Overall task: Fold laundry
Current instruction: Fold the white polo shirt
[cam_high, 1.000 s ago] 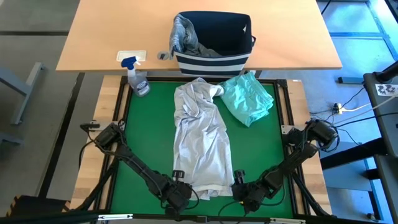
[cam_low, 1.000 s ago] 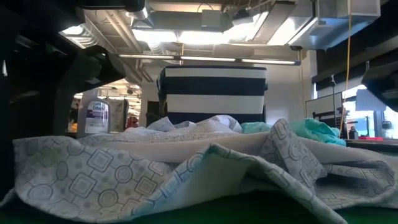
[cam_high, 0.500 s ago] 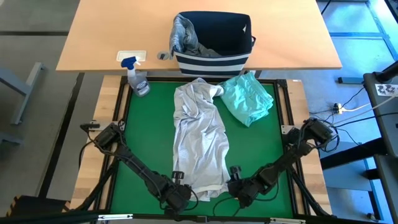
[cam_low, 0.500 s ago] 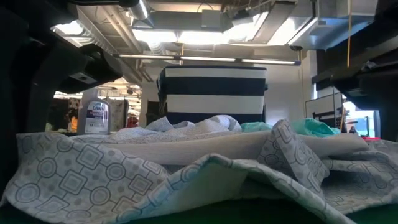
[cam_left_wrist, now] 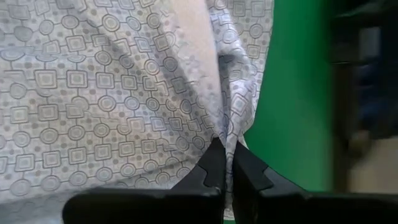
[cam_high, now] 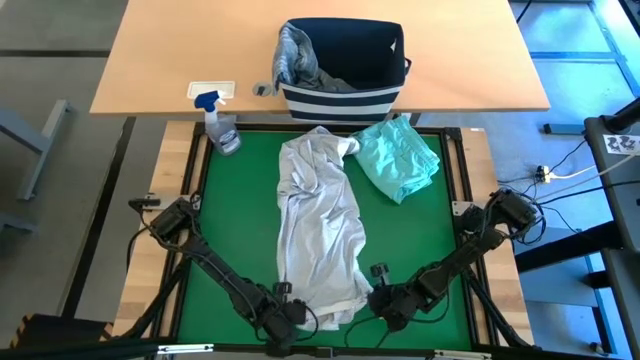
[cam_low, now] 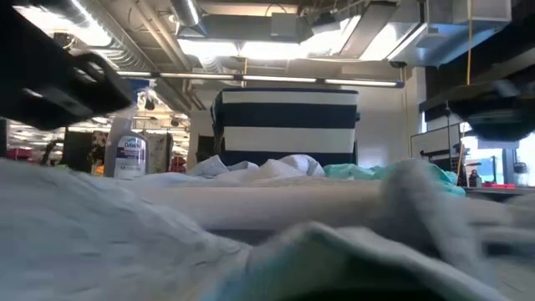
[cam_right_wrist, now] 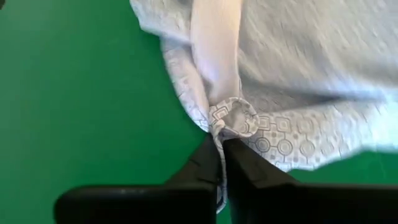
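From above, the patterned grey-white shirt (cam_high: 320,225) lies lengthwise down the middle of the green mat (cam_high: 230,230) on the counter, its collar end near the striped basket (cam_high: 343,70) and its hem at the near edge. The left pincer (cam_high: 287,312) and right pincer (cam_high: 378,298) sit at the two hem corners; a second ago both were just off the cloth with fingers apart, and both have since closed on the hem. The mint-teal garment (cam_high: 398,155) lies crumpled beside the shirt's upper right, unmoved, and the spray bottle (cam_high: 221,125) stands at the mat's far left corner.

At counter level, the shirt (cam_low: 251,242) now fills the foreground as a blur where its pattern was crisp before; the basket (cam_low: 287,125) stands behind.

The left wrist view shows the left pincer (cam_left_wrist: 225,157) closed tight on a fold of shirt (cam_left_wrist: 112,93).

The right wrist view shows the right pincer (cam_right_wrist: 222,152) pinched shut on a bunched hem corner (cam_right_wrist: 233,118).
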